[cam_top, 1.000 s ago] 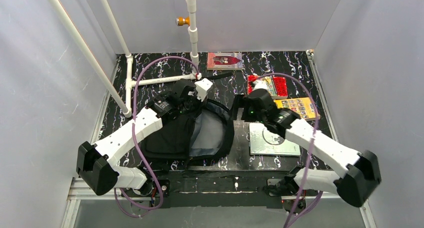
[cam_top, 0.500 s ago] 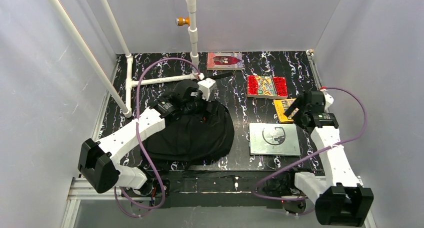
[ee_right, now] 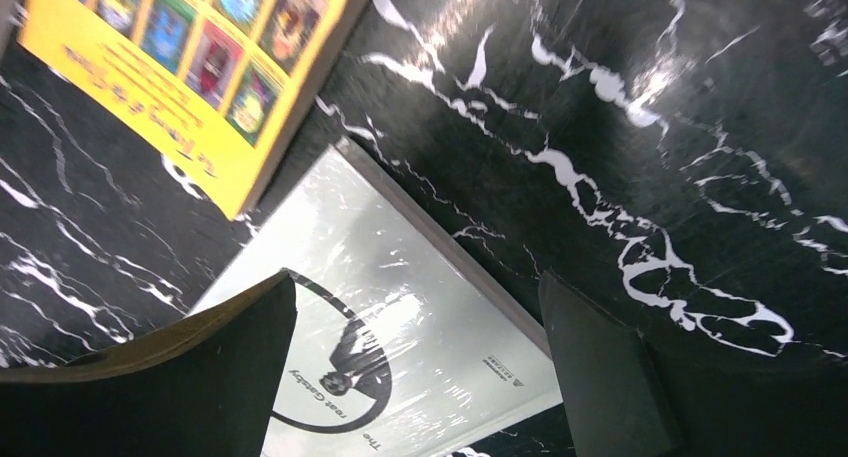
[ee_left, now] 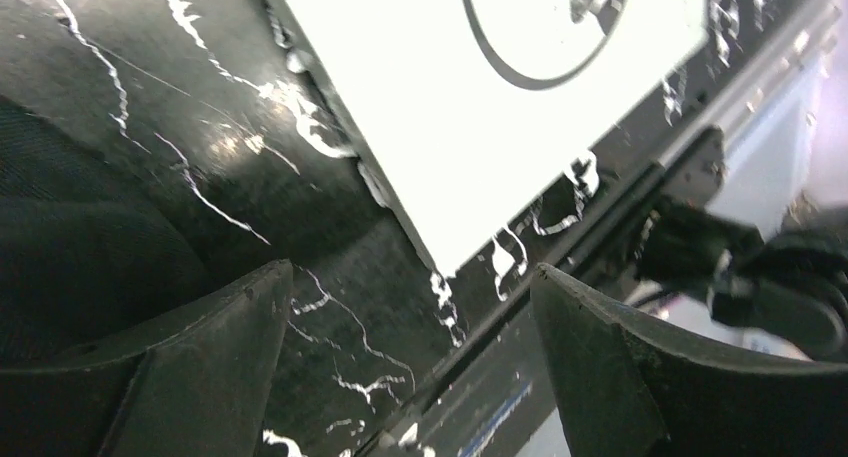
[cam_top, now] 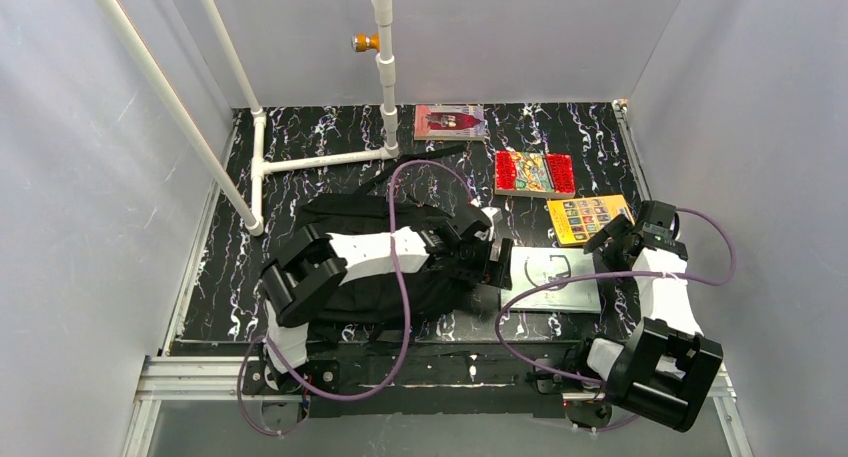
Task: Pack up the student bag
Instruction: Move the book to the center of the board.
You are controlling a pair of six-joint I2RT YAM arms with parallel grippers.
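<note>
Across student bag (cam_top: pixel 345 212), left arm (cam_top: pixel 380 252) outstretched

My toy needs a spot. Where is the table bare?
Bare table: the far right corner beyond the red book, and left of the student bag. Crowded: between that bag and the yellow book.

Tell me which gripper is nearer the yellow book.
Right. The right gripper hovers just off the near edge of the yellow book; the left gripper is across the grey book, at its left edge.
</note>
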